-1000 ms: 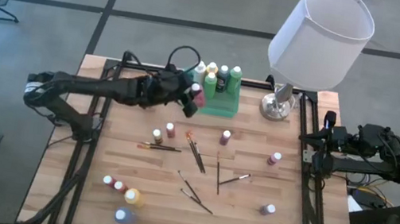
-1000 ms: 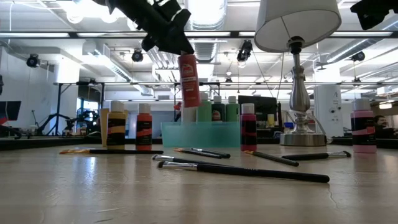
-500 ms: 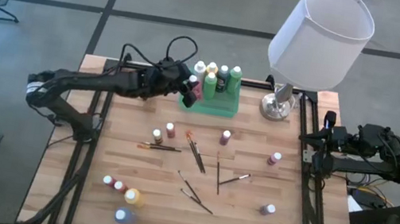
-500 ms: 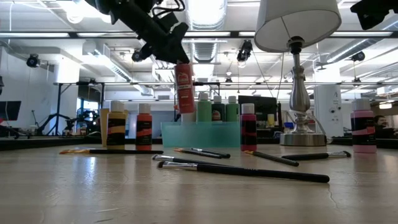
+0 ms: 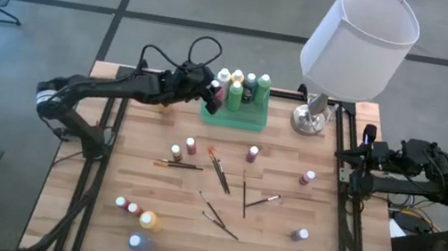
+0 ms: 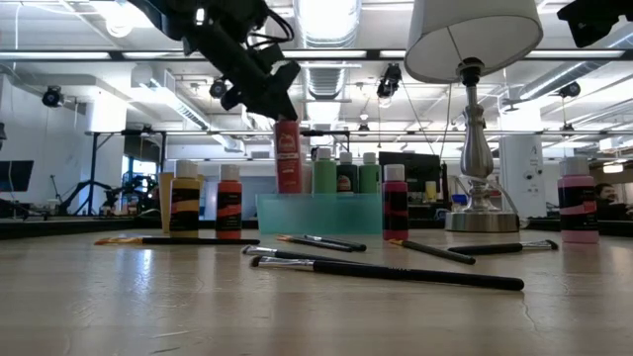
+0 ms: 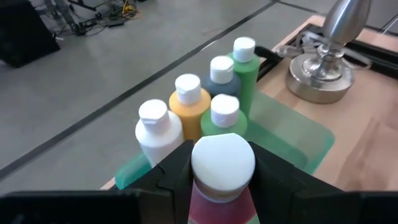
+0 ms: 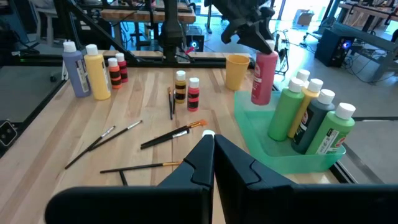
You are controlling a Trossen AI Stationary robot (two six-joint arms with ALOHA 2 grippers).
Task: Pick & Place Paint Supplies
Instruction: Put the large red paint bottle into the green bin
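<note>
We hold the red bottle (image 6: 288,156) in part-open left jaws above the green tray (image 5: 234,116); a crooked drop topples neighbouring bottles (image 7: 211,99). Right jaws shut, parked.

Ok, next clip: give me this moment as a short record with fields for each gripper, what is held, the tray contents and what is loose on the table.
left gripper: part open around red bottle, over the tray's left end
right gripper: shut, empty, parked at the table's right edge
tray: green, five bottles standing in it
brushes: loose, mid-table
loose bottles: scattered over the table
lamp: right of the tray
</note>
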